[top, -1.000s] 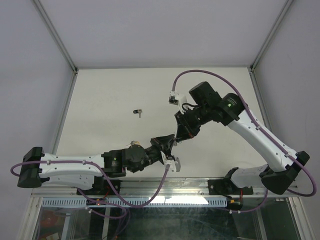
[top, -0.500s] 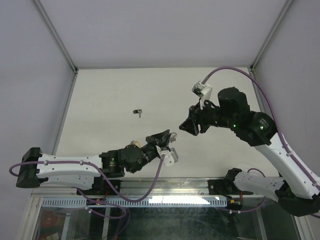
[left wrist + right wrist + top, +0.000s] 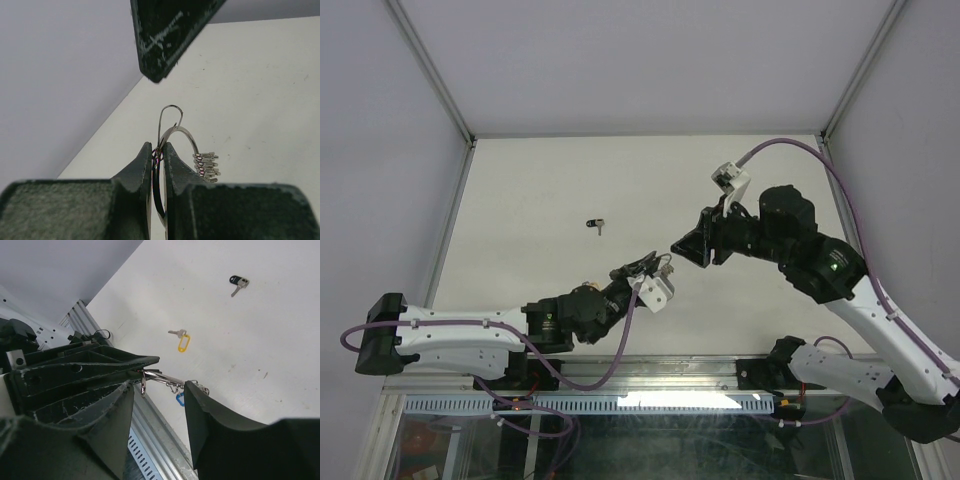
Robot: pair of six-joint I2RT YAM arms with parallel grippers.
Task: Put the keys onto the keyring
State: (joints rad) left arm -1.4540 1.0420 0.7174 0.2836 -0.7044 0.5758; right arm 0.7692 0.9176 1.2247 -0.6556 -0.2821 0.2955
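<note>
My left gripper [image 3: 158, 150] is shut on the keyring [image 3: 186, 136], a thin silver wire ring standing up between the pads, with a stack of small metal links on its right side. In the top view this gripper [image 3: 642, 268] is held above the table's near middle. My right gripper [image 3: 159, 387] is open, its fingers on either side of the ring [image 3: 161, 378] without touching it. A blue tag [image 3: 180, 399] lies on the table beyond the ring. The yellow-tagged key [image 3: 182, 342] lies loose on the table. In the top view my right gripper [image 3: 682, 245] is just right of the left one.
A black-headed key [image 3: 597, 225] lies on the white table, left of centre; it also shows in the right wrist view [image 3: 239, 281]. A metal rail [image 3: 150, 440] runs along the table's near edge. Grey walls enclose the left, back and right.
My right gripper has opened, and the right arm has swung up. My left gripper has lifted slightly, still holding the ring.
</note>
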